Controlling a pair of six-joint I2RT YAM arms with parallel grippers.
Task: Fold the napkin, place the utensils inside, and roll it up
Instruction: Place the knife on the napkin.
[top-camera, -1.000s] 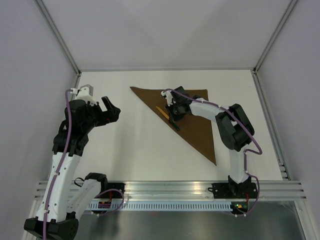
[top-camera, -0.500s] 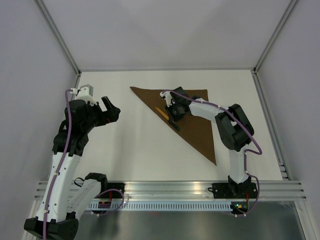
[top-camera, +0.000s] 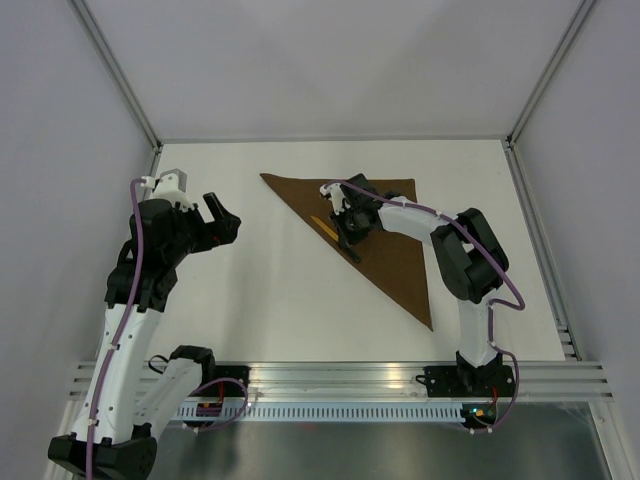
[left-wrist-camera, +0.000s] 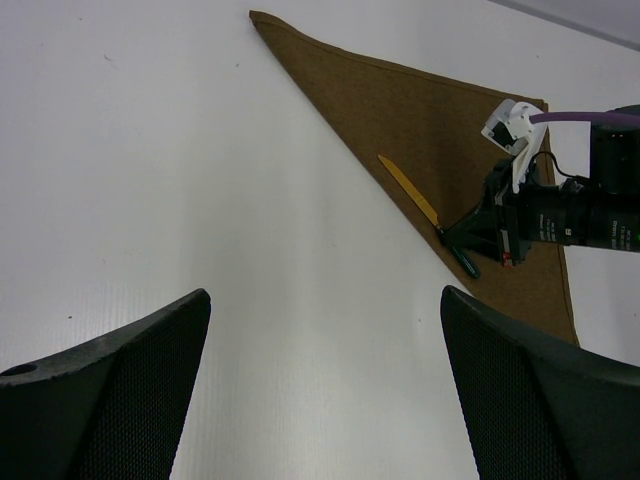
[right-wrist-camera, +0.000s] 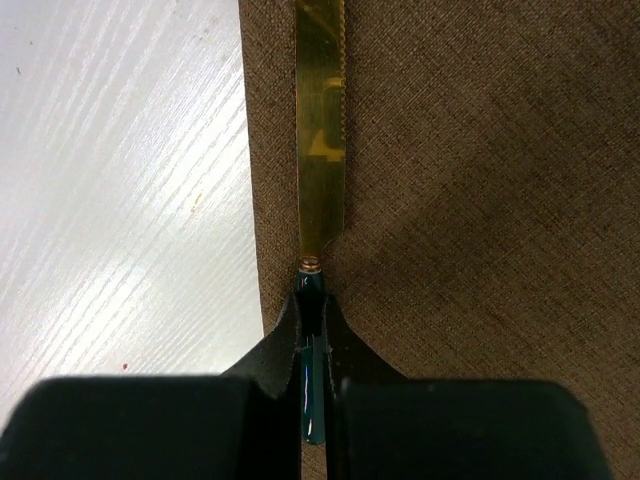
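The dark-brown napkin (top-camera: 385, 225) lies folded into a triangle at the table's back middle; it also shows in the left wrist view (left-wrist-camera: 420, 130) and the right wrist view (right-wrist-camera: 480, 180). The knife (top-camera: 325, 224) with an orange-yellow blade (right-wrist-camera: 321, 130) and dark handle (right-wrist-camera: 312, 370) lies along the napkin's left folded edge. My right gripper (top-camera: 349, 236) is shut on the knife's handle, low on the cloth. My left gripper (top-camera: 221, 218) is open and empty, raised above the bare table left of the napkin, with both fingers (left-wrist-camera: 110, 390) at the bottom of its wrist view.
White table surface (top-camera: 280, 290) spreads left of and in front of the napkin. Metal frame posts and white walls enclose the cell. An aluminium rail (top-camera: 340, 380) runs along the near edge by the arm bases.
My right gripper has shifted very slightly with the knife on the napkin. The left arm has not moved.
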